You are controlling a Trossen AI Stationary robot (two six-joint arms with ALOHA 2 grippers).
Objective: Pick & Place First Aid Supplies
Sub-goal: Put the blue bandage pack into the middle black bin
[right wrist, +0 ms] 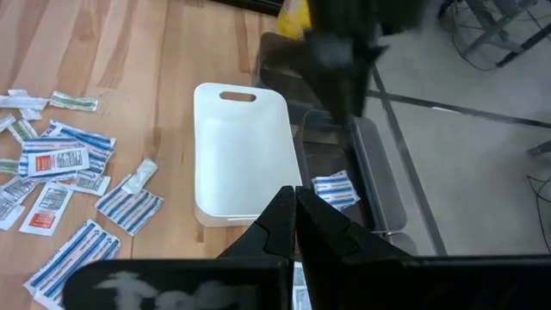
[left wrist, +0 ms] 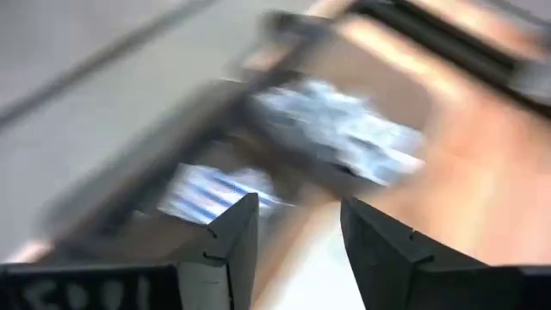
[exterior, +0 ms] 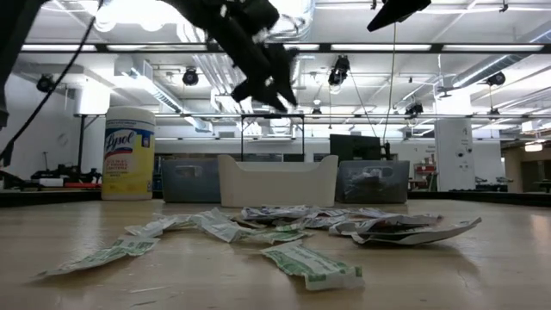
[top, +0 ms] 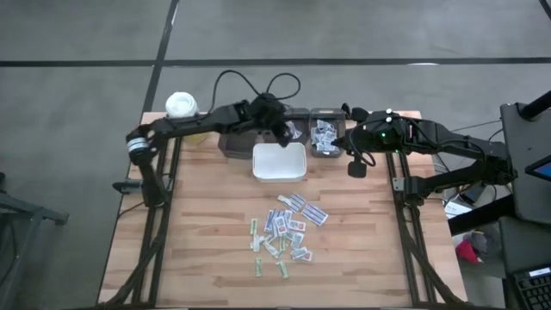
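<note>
- Lying scattered on the wooden desk (top: 207, 224), the first aid supplies (top: 286, 231) are forming a loose pile toward the near side, well apart from both grippers.
- Packets in the pile are pointing every which way: some blue-striped ones (right wrist: 129, 207) are lying diagonally, while the green-printed strips (exterior: 310, 264) at the near edge are lying with their long axes at odd angles; all are resting flat.
- Hovering above the far side of the desk, the left gripper (top: 280, 129) is hanging over the dark bins (top: 327, 138) behind the white tray (top: 279, 162); its fingers (left wrist: 232, 245) are standing apart with nothing between them.
- Directly below that gripper, a blue-printed packet (right wrist: 334, 189) is lying in a dark bin (right wrist: 379, 172), just beside the white tray, its long axis slanting across the bin floor.
- More packets are sitting heaped in the neighbouring bin (top: 325, 135).
- The right gripper (top: 356, 164) is waiting off to the right of the bins, above the desk, its fingers (right wrist: 318, 228) pressed together on nothing.
- A white-capped yellow canister (exterior: 128, 153) is standing upright at the far left corner.
</note>
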